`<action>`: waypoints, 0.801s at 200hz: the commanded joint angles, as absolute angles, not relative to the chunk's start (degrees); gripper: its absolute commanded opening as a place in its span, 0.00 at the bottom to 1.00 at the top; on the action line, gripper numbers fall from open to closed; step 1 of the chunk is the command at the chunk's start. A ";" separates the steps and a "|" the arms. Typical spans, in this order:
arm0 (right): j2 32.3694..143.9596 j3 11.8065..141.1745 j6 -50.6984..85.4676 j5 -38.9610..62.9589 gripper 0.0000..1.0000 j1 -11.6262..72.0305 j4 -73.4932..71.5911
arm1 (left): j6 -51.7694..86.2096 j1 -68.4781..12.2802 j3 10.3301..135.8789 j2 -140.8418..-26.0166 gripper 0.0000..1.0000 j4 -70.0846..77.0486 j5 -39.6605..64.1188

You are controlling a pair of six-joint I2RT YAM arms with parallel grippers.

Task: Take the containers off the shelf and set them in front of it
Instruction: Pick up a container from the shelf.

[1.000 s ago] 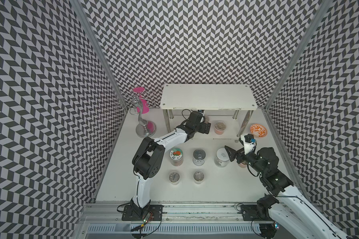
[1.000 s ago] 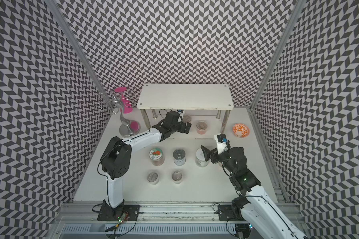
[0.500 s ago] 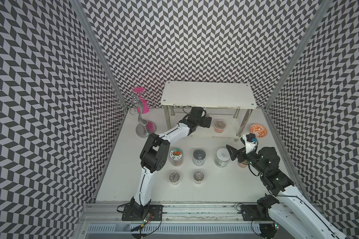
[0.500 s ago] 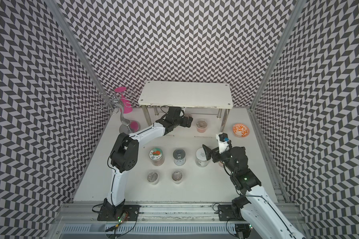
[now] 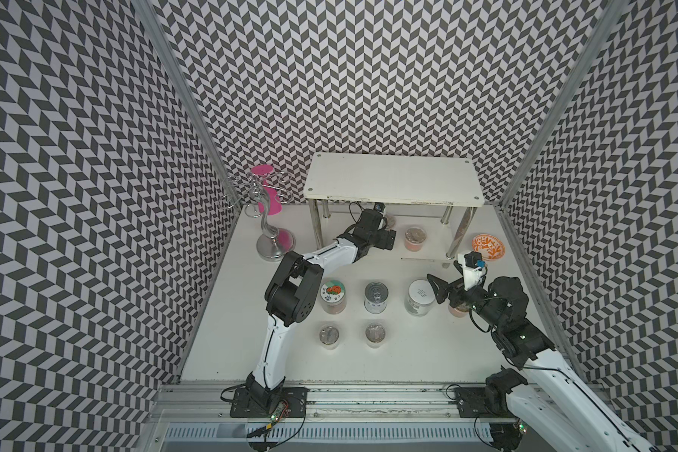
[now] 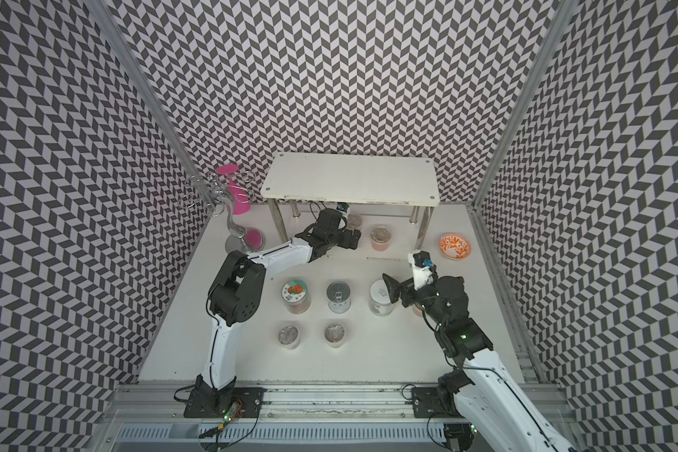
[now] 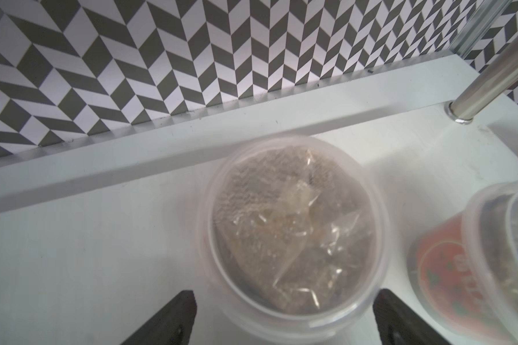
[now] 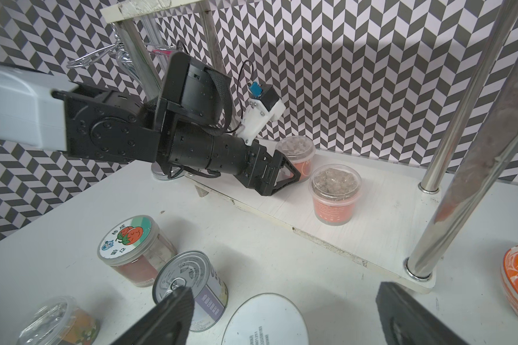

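The white shelf [image 5: 392, 180] [image 6: 349, 176] stands at the back. On its lower tier sit two clear tubs. My left gripper [image 5: 386, 235] [image 6: 351, 236] reaches in under the top board and stands open astride the farther tub [image 7: 290, 227] [image 8: 295, 149], one finger [image 7: 174, 316] on each side. The second tub [image 5: 415, 238] [image 8: 335, 194] stands beside it. In front stand the picture-lid jar [image 5: 332, 296], tin can [image 5: 375, 297], white-lidded jar [image 5: 419, 297] and two tubs [image 5: 329, 336] [image 5: 375, 334]. My right gripper [image 5: 443, 291] [image 8: 283, 292] hangs open above the white-lidded jar.
A chrome cup stand [image 5: 267, 235] with a pink cup [image 5: 269, 191] stands left of the shelf. An orange-and-white bowl [image 5: 488, 246] lies to its right. Another tub [image 5: 456, 311] sits partly under my right arm. Chevron walls close in three sides.
My left arm has stretched farther toward the shelf, bringing its gripper around the far tub, and its jaws have narrowed slightly. The right arm has barely moved.
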State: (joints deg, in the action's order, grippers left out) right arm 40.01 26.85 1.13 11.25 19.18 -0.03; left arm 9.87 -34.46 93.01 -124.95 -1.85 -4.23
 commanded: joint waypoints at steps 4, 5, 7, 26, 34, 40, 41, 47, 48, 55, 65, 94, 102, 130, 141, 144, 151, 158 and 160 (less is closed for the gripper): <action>39.89 28.21 1.27 11.87 1.00 18.67 -1.95 | 11.43 -34.97 89.31 -121.47 0.97 5.15 -5.27; 39.90 28.21 1.25 11.91 1.00 18.65 -1.90 | 11.43 -34.93 89.31 -121.47 0.97 5.17 -5.27; 39.86 28.15 1.24 11.96 0.99 18.66 -1.92 | 11.43 -34.90 89.41 -121.51 0.97 5.14 -5.27; 39.81 28.00 1.17 12.05 1.00 18.57 -1.83 | 10.95 -34.97 91.10 -122.42 0.97 4.28 -5.34; 39.83 27.95 1.40 12.13 1.00 18.55 -1.91 | 10.92 -34.94 91.54 -122.83 0.97 4.35 -5.45; 39.85 27.86 1.35 12.16 0.99 18.50 -1.85 | 10.86 -34.94 91.77 -123.03 0.97 4.52 -5.45; 39.88 27.86 1.38 12.19 1.00 18.52 -1.93 | 10.88 -34.96 91.81 -123.08 0.97 4.59 -5.45; 39.81 27.85 1.33 12.22 1.00 18.46 -1.96 | 10.89 -34.90 92.01 -123.21 0.97 4.73 -5.54; 39.81 27.86 1.37 12.22 1.00 18.46 -1.95 | 10.89 -34.89 92.02 -123.22 0.97 4.78 -5.54; 39.80 27.86 1.37 12.15 0.99 18.46 -1.92 | 10.92 -34.90 92.11 -123.31 0.97 5.20 -5.48; 39.65 27.77 1.35 12.09 1.00 18.46 -1.80 | 10.94 -34.94 92.17 -123.38 0.97 5.86 -5.39; 39.60 27.60 1.38 12.09 1.00 18.29 -1.80 | 10.34 -34.94 93.09 -124.16 0.97 7.10 -4.93; 39.71 27.60 1.40 12.13 1.00 18.26 -1.84 | 10.20 -34.91 93.56 -124.51 0.97 7.29 -4.84; 40.02 27.60 1.47 12.39 1.00 18.15 -2.16 | 9.54 -34.90 95.04 -125.49 0.97 8.35 -5.19; 40.16 27.60 1.55 12.56 0.99 18.13 -2.27 | 9.36 -34.89 96.48 -126.39 0.97 7.96 -5.20; 40.14 27.60 1.51 12.68 1.00 18.11 -2.28 | 9.32 -34.82 96.76 -126.65 0.97 7.77 -5.19; 40.28 27.60 1.49 12.70 1.00 18.03 -2.35 | 9.25 -34.80 97.47 -127.19 0.97 7.49 -5.10; 40.32 27.60 1.46 12.74 1.00 18.07 -2.37 | 9.23 -34.80 98.09 -127.77 0.97 7.19 -5.09; 40.31 27.60 1.49 12.74 0.99 18.03 -2.33 | 9.23 -34.80 98.22 -127.85 0.97 7.14 -5.05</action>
State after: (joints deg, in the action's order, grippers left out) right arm 40.12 26.83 1.15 11.97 18.48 -0.05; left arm 10.04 -34.52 95.24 -125.16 6.09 -4.86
